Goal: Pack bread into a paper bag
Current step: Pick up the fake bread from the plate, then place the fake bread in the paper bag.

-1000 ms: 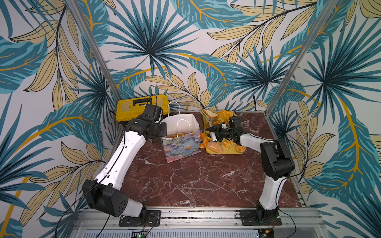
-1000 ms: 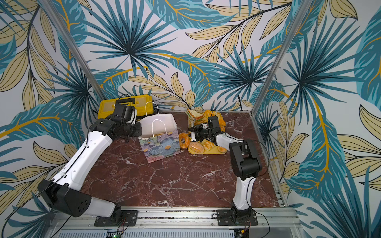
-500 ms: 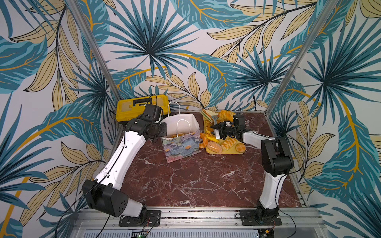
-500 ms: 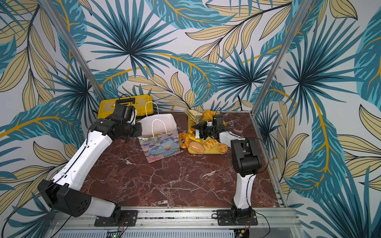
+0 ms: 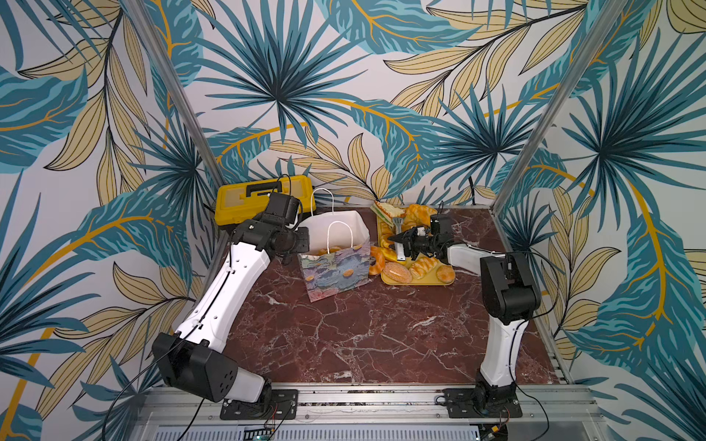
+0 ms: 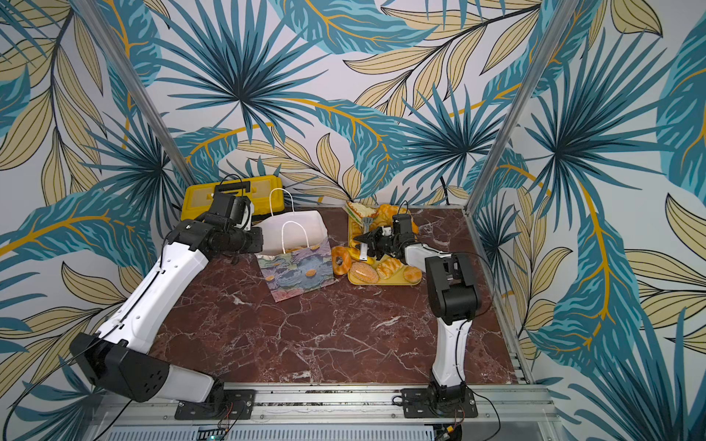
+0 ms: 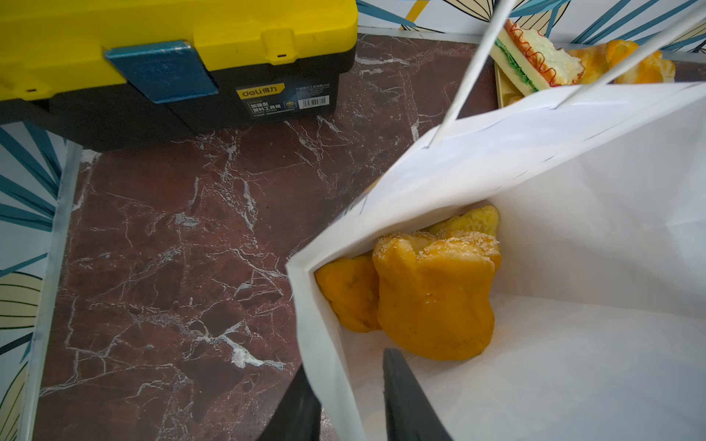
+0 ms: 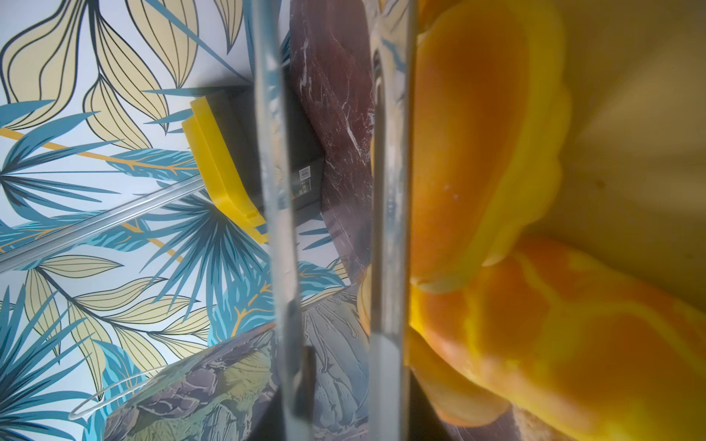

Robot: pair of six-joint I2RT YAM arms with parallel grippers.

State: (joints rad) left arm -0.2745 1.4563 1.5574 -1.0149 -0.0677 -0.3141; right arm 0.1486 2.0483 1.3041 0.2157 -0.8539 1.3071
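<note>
The paper bag (image 5: 336, 267) (image 6: 298, 275) stands upright and open mid-table, with blue flowers outside and white lining (image 7: 573, 198) inside. My left gripper (image 5: 303, 238) (image 7: 345, 362) is part open around its side wall, one finger inside and one outside. Sesame-topped bread (image 7: 431, 298) lies at the bag's bottom. More bread sits on the yellow tray (image 5: 416, 283): a sandwich (image 5: 387, 210), a croissant (image 5: 418, 212), a braided loaf (image 5: 422, 265) and a sesame bun (image 5: 397, 272). A doughnut (image 5: 376, 259) lies between bag and tray. My right gripper (image 5: 397, 238) (image 8: 344, 420) is shut on tongs (image 5: 397, 223) (image 8: 389, 191) over the tray, beside orange bread (image 8: 496, 152).
A yellow-and-black toolbox (image 5: 244, 198) (image 7: 172, 57) stands at the back left, just behind my left wrist. The leaf-patterned walls close in the marble table (image 5: 344, 336) on three sides. The tray lies against the back right part of the table.
My right wrist has shifted slightly toward the back right over the tray, still holding the tongs. The left arm and the bag have stayed put.
</note>
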